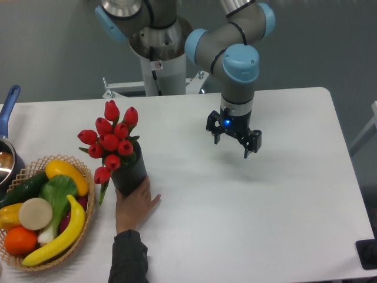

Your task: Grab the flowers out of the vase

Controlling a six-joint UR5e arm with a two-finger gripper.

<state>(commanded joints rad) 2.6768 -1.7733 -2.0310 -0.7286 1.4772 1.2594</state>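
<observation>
**Flowers in vase near left edge; arm hovering mid-desk**

White desk (pixel 283 224), matte, rounded far-right corner visible. Grey wall behind; the arm's pale pedestal stands just past the far edge, with a metal bracket at its foot.

Gripper (pixel 234 141) hangs above the middle of the desk, toward the far edge, pointing down. Fingers (pixel 253 145) spread apart, released, nothing between them. A small blue light shows on the wrist.

The vase (pixel 131 171), dark grey and ribbed, stands upright toward the left edge, about midway between near and far edges. The flowers (pixel 111 138), red closed tulip buds with green stems, sit in it and lean out to the left; one bud droops low beside the vase's left side.

A human hand (pixel 134 205), dark sleeve, reaches in from the near edge and touches the base of the vase.

Woven basket (pixel 89 203) at the near-left corner, just beside the vase, holding yellow, green and orange produce. A blue-handled metal pot (pixel 7 132) is cut off by the left edge.

Gripper and vase are well apart.
</observation>
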